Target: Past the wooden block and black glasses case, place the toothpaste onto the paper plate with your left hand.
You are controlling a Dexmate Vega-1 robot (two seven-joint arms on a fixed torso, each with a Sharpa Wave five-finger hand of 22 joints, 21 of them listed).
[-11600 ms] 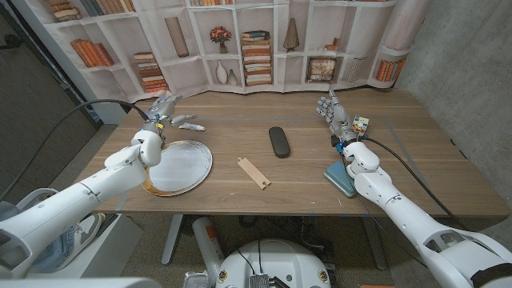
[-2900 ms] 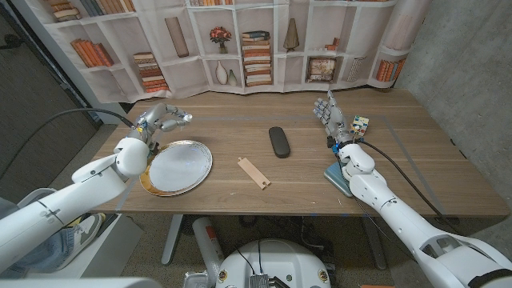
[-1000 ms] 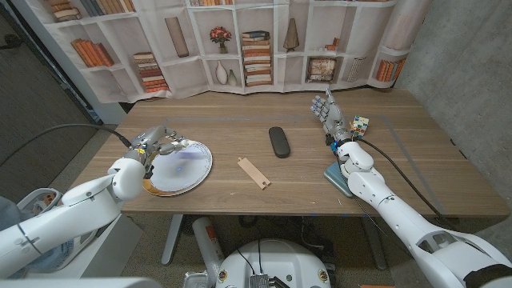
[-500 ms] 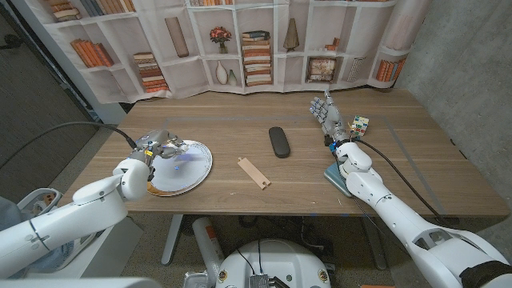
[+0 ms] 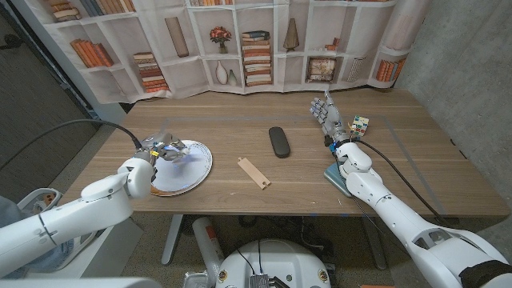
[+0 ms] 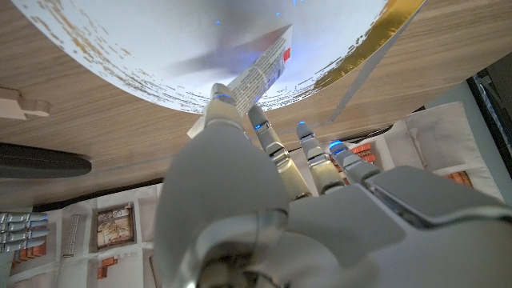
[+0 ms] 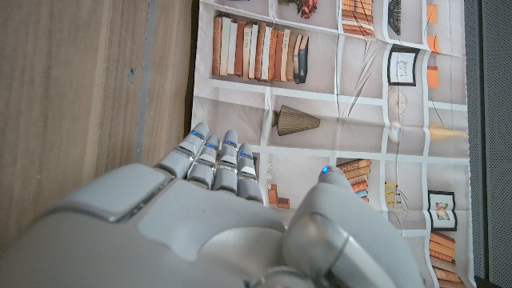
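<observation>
left robot hand [image 5: 162, 147]: hovering over the paper plate's left rim, pinching the toothpaste; grip plain in the left wrist view [image 6: 240, 160]
toothpaste [image 6: 254, 76]: tube hanging tilted over the plate's white middle, held by one end, casting a shadow on the plate
paper plate [image 5: 192, 170]: lying by the bench's near left edge, gold rim, white centre
wooden block [image 5: 254, 172]: lying flat, angled, near the front edge, middle of the bench [image 5: 240, 128]
teal pad [image 5: 339, 179]: sitting at the near right edge, under the right forearm
right robot hand [image 5: 326, 111]: standing upright, fingers straight and close together, grasping nothing
black glasses case [image 5: 278, 141]: lying mid-bench, beyond the block
colourful cube [image 5: 360, 124]: sitting just right of the right robot hand
</observation>
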